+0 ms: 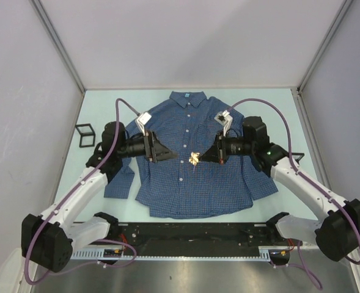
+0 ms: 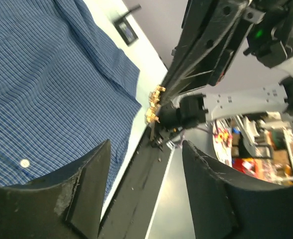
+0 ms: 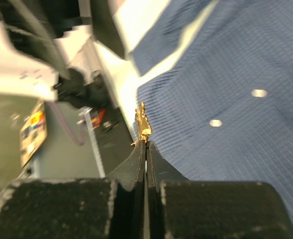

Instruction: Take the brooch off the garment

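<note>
The garment, a blue checked shirt (image 1: pixel 192 183), lies flat and face up on the pale table. My right gripper (image 1: pixel 202 159) is over the shirt's middle, shut on the brooch (image 1: pixel 194 159), a tiny gold flower ornament. In the right wrist view the brooch (image 3: pixel 143 124) sticks out past the closed fingertips (image 3: pixel 151 149), with the shirt (image 3: pixel 236 99) behind it. In the left wrist view the brooch (image 2: pixel 154 104) hangs at the right gripper's tip, apart from the shirt (image 2: pixel 47 89). My left gripper (image 1: pixel 174 157) is open and empty, facing the brooch from the left; its jaws stand wide apart (image 2: pixel 146 144).
A small black wire cube frame (image 1: pixel 85 134) stands on the table left of the shirt, also in the left wrist view (image 2: pixel 126 30). A black rail (image 1: pixel 192 235) runs along the near edge. White walls enclose the table on three sides.
</note>
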Tool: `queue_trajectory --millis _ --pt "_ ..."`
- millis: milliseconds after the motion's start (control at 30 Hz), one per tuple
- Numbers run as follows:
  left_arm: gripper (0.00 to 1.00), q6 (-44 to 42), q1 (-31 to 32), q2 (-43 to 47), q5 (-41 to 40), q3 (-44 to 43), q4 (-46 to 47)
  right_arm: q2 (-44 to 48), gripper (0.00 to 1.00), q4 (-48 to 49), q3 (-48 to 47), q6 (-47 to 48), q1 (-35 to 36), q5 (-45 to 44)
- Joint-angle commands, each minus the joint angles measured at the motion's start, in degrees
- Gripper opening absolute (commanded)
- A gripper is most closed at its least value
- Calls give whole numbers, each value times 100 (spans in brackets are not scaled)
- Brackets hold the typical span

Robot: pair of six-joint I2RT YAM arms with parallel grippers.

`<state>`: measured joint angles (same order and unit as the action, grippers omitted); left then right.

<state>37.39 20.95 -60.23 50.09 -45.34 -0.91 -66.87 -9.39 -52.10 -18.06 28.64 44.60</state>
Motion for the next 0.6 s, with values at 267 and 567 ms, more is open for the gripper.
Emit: queue_trajectory --millis 267,567 --pt "46 797 225 -323 1162 623 1998 -431 0 1343 68 -681 405 822" --pt "41 735 366 -718 1170 491 1981 -599 0 1642 77 -821 396 936"
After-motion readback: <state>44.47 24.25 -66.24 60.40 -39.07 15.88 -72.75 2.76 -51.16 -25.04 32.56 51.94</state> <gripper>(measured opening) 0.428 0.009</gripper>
